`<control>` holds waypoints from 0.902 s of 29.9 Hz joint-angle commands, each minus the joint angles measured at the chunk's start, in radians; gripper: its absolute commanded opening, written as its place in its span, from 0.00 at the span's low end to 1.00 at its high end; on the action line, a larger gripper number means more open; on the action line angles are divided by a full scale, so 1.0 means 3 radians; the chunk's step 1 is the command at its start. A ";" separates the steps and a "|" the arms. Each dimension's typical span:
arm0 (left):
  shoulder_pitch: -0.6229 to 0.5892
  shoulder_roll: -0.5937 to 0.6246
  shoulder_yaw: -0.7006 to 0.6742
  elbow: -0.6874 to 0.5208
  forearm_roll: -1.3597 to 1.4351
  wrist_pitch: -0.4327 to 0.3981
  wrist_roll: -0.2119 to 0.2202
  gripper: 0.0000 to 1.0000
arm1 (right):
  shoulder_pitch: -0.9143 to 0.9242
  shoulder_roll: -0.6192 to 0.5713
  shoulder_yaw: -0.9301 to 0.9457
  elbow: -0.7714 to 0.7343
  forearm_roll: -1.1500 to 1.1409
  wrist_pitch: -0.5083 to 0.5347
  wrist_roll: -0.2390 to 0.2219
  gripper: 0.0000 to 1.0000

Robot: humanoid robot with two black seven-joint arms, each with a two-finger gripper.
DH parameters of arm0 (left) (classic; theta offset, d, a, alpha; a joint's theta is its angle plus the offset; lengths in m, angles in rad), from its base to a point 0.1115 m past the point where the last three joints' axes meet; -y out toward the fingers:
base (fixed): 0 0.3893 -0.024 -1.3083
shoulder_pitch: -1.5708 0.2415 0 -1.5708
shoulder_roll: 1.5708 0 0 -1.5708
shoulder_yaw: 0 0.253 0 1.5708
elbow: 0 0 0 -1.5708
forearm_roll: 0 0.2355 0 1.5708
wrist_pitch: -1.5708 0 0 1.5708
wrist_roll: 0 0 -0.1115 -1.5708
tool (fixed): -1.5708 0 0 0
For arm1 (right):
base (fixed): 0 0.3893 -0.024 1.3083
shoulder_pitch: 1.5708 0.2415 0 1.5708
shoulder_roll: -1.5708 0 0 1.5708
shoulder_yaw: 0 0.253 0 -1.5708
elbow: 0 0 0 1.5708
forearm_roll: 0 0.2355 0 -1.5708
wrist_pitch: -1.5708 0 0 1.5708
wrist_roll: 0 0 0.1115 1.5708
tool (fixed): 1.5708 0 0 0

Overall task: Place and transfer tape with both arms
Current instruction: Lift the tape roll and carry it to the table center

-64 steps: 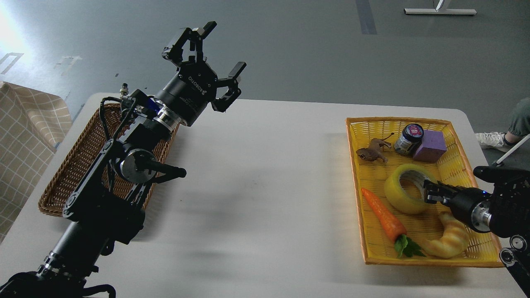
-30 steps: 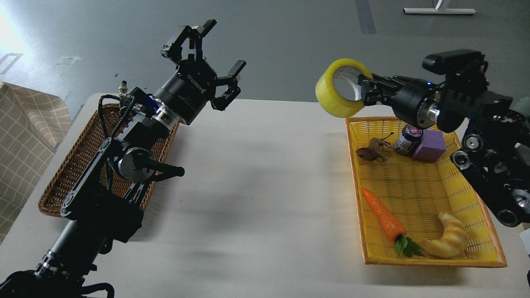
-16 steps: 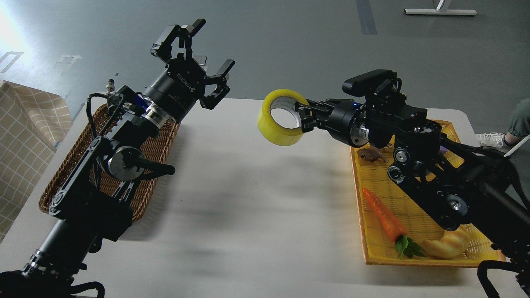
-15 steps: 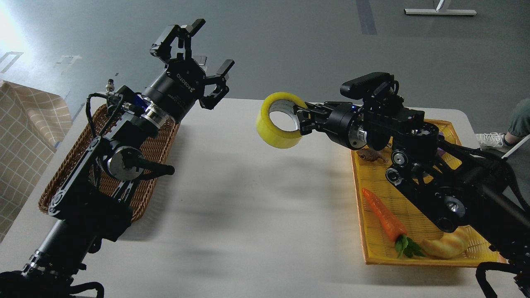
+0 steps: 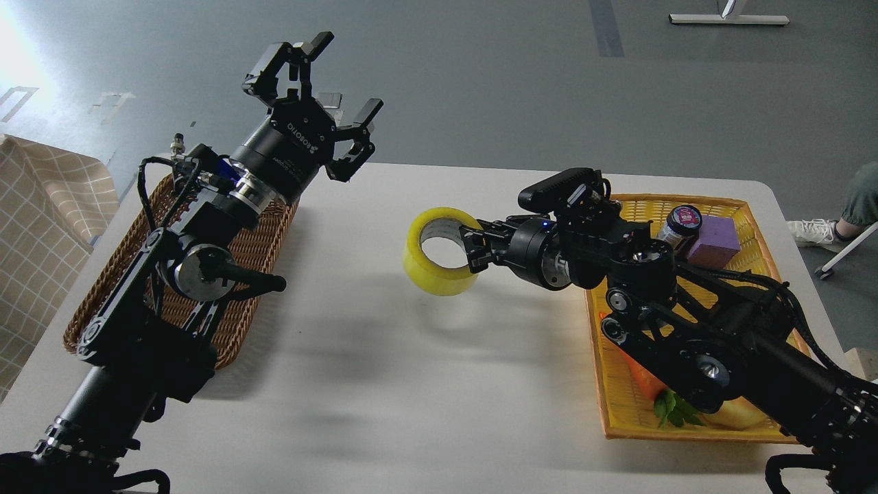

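Observation:
The yellow tape roll [image 5: 433, 269] hangs in the air over the middle of the white table [image 5: 384, 384], its hole facing me. My right gripper [image 5: 472, 248] is shut on the roll's right rim, with its fingers reaching into the core. The right arm stretches left from the yellow basket [image 5: 748, 226]. My left gripper [image 5: 317, 86] is open and empty, raised high over the far end of the brown wicker basket [image 5: 130, 274], well to the left of the tape.
The yellow basket at the right holds a small jar [image 5: 679, 225], a purple block [image 5: 713, 241], and a carrot [image 5: 669, 405] and croissant [image 5: 737, 412] partly hidden by the right arm. A checked cloth [image 5: 41, 226] lies at far left.
My right gripper has carried the tape out of the yellow basket, up, then leftward and down toward the table's middle. My left arm shifted slightly left, still open.

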 commanded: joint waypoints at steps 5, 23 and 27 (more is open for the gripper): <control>-0.0004 0.0003 0.0000 0.0001 0.0000 0.0000 0.0000 0.98 | 0.0000 0.0216 -0.0073 -0.0344 -0.0016 0.0000 0.0000 0.17; -0.0004 0.0054 -0.0015 0.0001 -0.0015 -0.0010 -0.0005 0.98 | 0.0036 0.0400 -0.0268 -0.0805 -0.0016 0.0000 0.0000 0.17; -0.0009 0.0059 -0.0051 0.0001 -0.0015 -0.0010 -0.0005 0.98 | 0.0047 0.0400 -0.0263 -0.0810 -0.0021 0.0000 -0.0010 0.19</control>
